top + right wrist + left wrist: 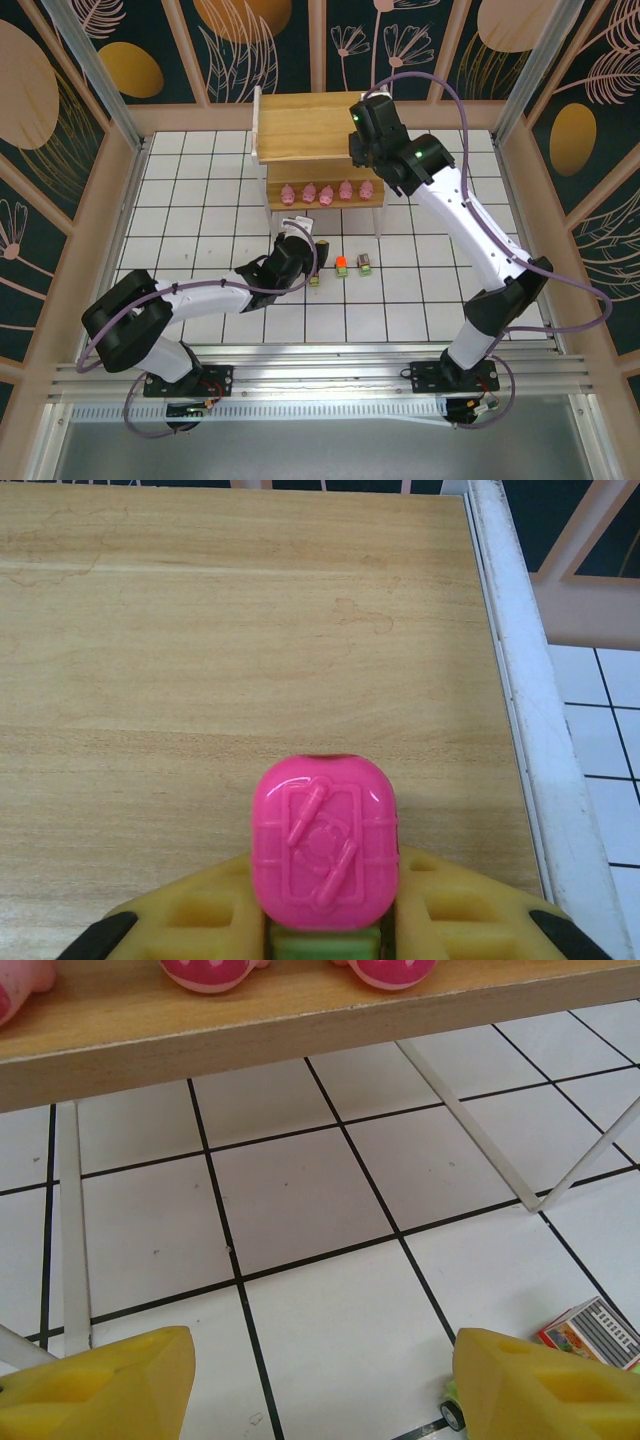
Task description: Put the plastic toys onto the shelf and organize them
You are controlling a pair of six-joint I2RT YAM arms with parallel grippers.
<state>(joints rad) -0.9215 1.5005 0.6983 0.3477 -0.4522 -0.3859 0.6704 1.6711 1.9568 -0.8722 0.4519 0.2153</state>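
My right gripper [325, 905] is shut on a green vehicle with a magenta top [323, 840], held just over the right end of the shelf's top board [200, 630]. From above, that gripper [356, 150] is at the right end of the shelf [300, 125]. Several pink pigs [326, 192] stand in a row on the lower tier [250, 1020]. My left gripper [320, 1352] is open above the tiled floor with nothing between its fingers. An orange-topped vehicle [342, 266], a brown-topped one [364, 264] and a small green one [316, 281] sit on the floor beside the left gripper [318, 262].
Thin white shelf legs [470, 1130] stand ahead of the left gripper, another leg [70, 1230] at its left. A tilted toy with a grey ribbed top [592, 1332] lies low on the right. Wooden enclosure rails [120, 170] border the tiled floor [200, 200].
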